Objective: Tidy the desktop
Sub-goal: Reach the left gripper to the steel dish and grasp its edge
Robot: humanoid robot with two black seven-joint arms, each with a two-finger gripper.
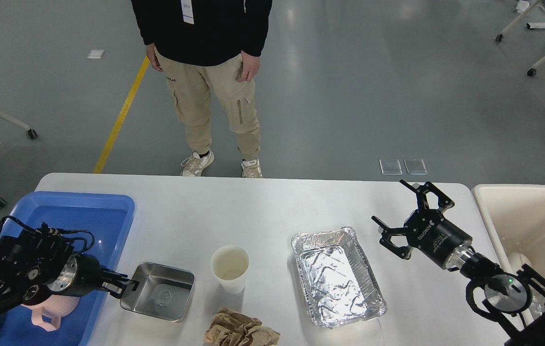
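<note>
The white desktop (262,206) carries a small steel tray (166,293), a white paper cup (230,268), a crumpled foil tray (337,276) and a wad of brown paper (241,330) at the front edge. My left gripper (126,286) is low at the steel tray's left rim; its fingers are nearly closed, with the rim in their grip. To the right of the foil tray, my right gripper (387,201) hovers above the desktop, wide open and empty.
A blue plastic tray (75,211) at the left edge holds a pink object (54,312), partly hidden by my left arm. A beige bin (526,216) stands off the right end. A person (210,72) stands at the far edge.
</note>
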